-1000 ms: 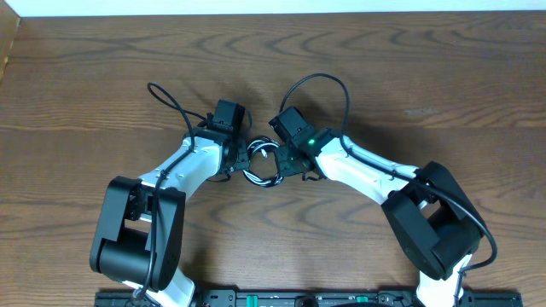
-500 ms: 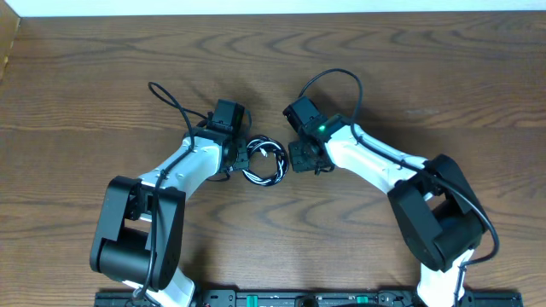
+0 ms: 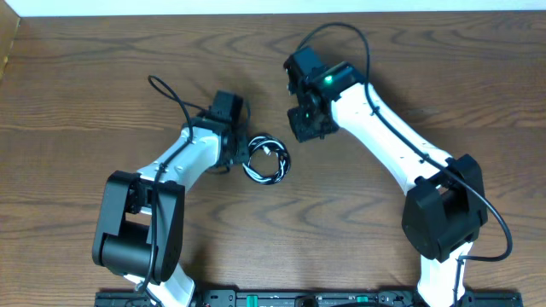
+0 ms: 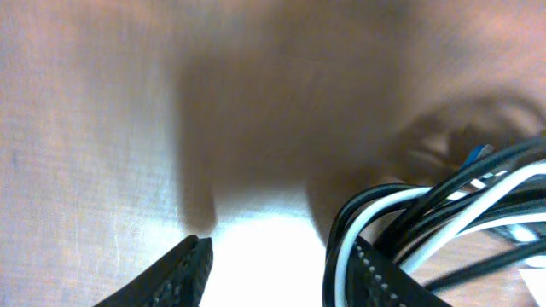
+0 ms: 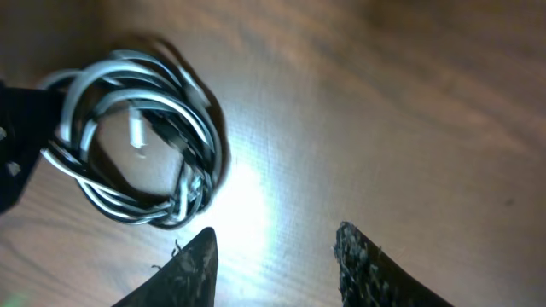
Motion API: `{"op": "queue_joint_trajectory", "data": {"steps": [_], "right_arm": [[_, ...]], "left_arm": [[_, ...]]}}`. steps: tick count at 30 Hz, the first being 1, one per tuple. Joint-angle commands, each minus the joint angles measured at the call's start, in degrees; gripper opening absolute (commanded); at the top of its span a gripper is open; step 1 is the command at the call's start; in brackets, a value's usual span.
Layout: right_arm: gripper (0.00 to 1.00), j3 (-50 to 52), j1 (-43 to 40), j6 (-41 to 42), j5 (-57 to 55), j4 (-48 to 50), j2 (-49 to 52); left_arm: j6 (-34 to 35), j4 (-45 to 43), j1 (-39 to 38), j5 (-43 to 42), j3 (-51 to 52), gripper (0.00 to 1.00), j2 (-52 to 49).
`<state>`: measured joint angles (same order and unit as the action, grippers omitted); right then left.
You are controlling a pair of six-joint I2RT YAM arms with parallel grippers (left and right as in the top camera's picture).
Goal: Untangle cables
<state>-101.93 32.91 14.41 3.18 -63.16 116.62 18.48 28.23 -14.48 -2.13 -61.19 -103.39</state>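
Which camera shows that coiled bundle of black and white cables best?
Right wrist: the whole coiled bundle of black and white cables shows large. Overhead shows it small; left wrist only part of it.

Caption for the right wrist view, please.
Right claw open and empty above the wooden table, coiled black and white cables lying apart from it.
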Motion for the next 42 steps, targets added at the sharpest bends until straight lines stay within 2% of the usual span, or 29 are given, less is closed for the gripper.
{"op": "queue_joint_trajectory", "data": {"steps": [1, 10, 16, 20, 32, 36, 42], "right_arm": [[0.43, 0.0, 1.5, -1.6, 0.4, -0.5, 2.3], [0.47, 0.0, 4.5, -1.1, 0.4, 0.1, 10.7], [0.49, 0.0, 4.7, 0.7, 0.4, -2.0, 11.2], [0.50, 0.0, 4.6, 1.9, 0.4, -1.5, 11.7], [0.47, 0.0, 5.0, 2.7, -0.3, 3.7, 17.6], [0.47, 0.0, 5.0, 2.7, -0.3, 3.7, 17.9], [0.48, 0.0, 4.9, 2.7, -0.3, 4.1, 17.9]], "left_arm": [[2.8, -1.3, 1.2, -3.3, -2.8, 0.51, -0.3], [5.4, -2.3, 5.6, -1.8, -2.7, 0.51, -1.9], [0.1, -1.0, 7.7, -12.9, -2.7, 0.52, -2.1], [-3.0, -0.3, 7.6, -16.8, -2.7, 0.52, -2.1], [-3.5, 2.8, 7.0, -14.8, -1.7, 0.53, -2.2], [-5.6, 2.8, 7.1, -14.7, -1.8, 0.54, -1.8], [-3.6, 3.1, 8.0, -14.8, -3.1, 0.54, 1.7]]}}
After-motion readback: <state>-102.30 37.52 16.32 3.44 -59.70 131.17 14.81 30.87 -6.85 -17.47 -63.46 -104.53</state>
